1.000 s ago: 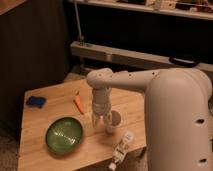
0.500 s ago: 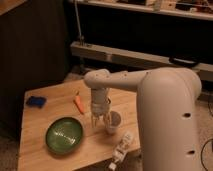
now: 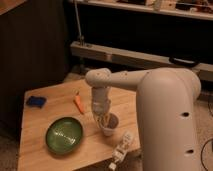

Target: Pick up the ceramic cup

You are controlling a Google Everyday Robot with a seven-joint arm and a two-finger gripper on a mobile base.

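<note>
My gripper is down at the cup.

My arm slants down over the wooden table, and my gripper reaches the rim of the white cup, which stands right of the green bowl. It is slightly open and closing, but I cannot tell whether it grips the cup. A bottle lies near the table's front edge; its label is unreadable. An orange carrot and a blue sponge lie farther back.
</note>
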